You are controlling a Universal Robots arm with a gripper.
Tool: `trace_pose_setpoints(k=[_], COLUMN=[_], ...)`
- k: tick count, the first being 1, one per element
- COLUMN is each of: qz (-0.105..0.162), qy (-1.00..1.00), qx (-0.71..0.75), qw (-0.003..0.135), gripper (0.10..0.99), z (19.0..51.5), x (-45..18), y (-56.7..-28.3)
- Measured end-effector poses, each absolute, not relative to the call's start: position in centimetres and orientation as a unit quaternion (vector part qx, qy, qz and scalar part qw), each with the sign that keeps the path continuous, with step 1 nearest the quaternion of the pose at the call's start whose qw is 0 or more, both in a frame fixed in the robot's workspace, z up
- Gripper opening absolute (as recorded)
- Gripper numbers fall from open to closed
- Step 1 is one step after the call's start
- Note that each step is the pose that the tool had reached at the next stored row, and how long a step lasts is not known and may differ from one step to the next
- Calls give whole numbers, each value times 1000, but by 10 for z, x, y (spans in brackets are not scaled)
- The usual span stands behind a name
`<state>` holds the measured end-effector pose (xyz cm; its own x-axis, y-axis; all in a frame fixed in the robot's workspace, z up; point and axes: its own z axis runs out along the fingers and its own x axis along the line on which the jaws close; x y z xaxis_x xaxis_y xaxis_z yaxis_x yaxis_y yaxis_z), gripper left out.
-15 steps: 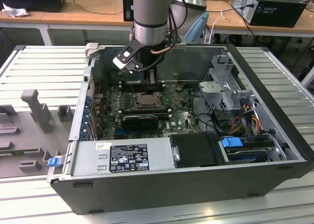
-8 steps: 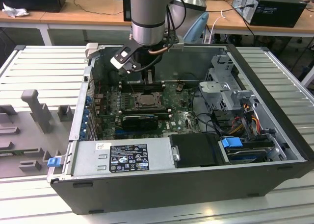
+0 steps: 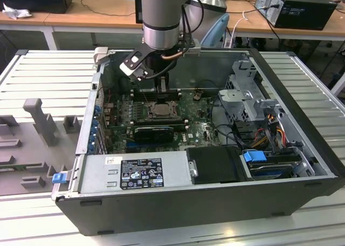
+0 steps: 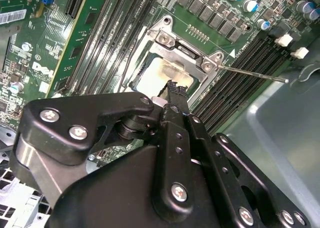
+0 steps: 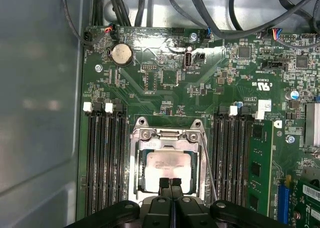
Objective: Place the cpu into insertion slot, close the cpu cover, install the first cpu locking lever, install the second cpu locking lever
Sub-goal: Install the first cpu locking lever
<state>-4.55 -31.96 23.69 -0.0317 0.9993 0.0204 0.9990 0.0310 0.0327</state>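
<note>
The black gripper (image 5: pixel 170 180) was seen nearest, inside an open dark computer case (image 3: pixel 188 209) set on a ribbed grey table (image 3: pixel 48 74). It was clenched, empty, just above the silvery square cpu (image 5: pixel 167 162).

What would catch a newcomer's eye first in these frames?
The black hand, shut, hangs over the cpu, whose silvery top shows through the cpu cover on the green board. In the exterior view, the arm reaches down into an open computer case lying on its side.
</note>
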Motion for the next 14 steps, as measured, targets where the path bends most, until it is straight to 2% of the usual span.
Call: trace_pose_setpoints(k=[14], qz=[19], qy=[718], qx=[696], qw=[4], gripper=[106], z=[245], x=[-46], y=[-320])
